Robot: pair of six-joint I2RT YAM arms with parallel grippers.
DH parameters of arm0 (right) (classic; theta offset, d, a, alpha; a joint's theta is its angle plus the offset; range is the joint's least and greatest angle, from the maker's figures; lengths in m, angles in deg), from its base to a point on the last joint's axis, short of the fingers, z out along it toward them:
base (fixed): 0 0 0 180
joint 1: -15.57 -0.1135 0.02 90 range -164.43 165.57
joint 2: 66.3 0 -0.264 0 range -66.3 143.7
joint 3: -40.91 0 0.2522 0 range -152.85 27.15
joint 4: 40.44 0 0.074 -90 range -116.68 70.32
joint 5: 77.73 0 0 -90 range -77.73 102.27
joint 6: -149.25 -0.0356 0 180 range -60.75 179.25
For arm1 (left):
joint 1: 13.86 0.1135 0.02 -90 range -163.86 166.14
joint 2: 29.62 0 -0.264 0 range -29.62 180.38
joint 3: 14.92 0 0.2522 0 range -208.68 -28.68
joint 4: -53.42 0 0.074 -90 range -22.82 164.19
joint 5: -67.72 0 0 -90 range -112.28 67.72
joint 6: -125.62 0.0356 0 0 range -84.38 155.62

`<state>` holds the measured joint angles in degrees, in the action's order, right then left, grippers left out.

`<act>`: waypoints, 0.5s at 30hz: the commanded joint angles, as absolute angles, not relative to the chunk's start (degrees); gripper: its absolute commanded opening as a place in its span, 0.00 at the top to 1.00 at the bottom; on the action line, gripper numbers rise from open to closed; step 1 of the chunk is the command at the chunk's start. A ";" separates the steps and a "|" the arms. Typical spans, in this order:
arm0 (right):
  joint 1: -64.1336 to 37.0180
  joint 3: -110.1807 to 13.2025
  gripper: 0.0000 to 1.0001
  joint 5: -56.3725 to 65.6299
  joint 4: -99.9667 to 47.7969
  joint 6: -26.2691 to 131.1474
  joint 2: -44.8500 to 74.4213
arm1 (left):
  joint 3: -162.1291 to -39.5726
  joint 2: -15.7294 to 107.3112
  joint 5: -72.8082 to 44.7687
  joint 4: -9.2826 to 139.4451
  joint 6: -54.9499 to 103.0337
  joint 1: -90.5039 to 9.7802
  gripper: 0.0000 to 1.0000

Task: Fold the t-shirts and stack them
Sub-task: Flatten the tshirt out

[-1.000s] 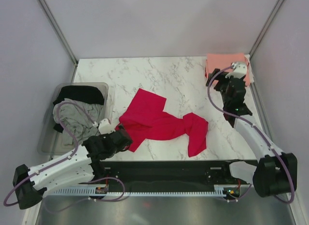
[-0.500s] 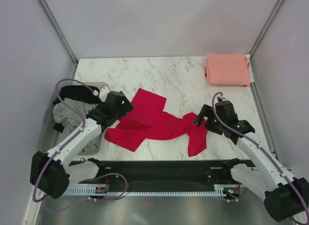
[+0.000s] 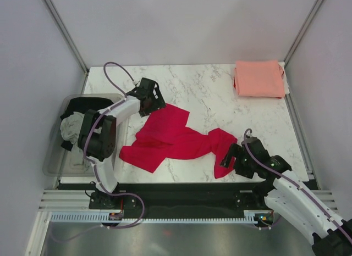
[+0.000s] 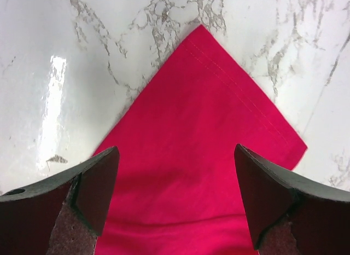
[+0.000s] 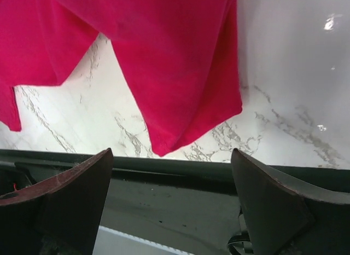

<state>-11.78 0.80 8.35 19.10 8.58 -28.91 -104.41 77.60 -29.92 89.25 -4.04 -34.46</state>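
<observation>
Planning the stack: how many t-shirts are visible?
4: a red one crumpled mid-table, a salmon one folded at the far right corner, a black one and a grey one in the bin; more may be hidden there.

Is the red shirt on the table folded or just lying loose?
Not folded: the red t-shirt lies crumpled and twisted on the marble table, unlike the neatly folded pink t-shirt.

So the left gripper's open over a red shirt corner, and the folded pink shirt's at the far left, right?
No, the top external view shows the pink shirt at the far right. The left gripper is indeed open over the red shirt corner.
</observation>
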 commanded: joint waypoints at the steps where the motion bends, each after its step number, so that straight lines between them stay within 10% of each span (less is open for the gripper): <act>1: -14.75 2.35 0.05 6.12 17.72 4.68 -28.42 | -108.48 80.94 -27.73 88.28 -0.59 -33.29 0.08; 15: -31.28 0.08 0.14 14.37 5.84 0.19 -8.47 | -106.03 82.80 -27.03 86.87 0.03 -33.29 0.09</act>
<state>-31.08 1.71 8.76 9.20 0.93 -10.48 -106.48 83.40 -27.58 88.97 -2.44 -33.33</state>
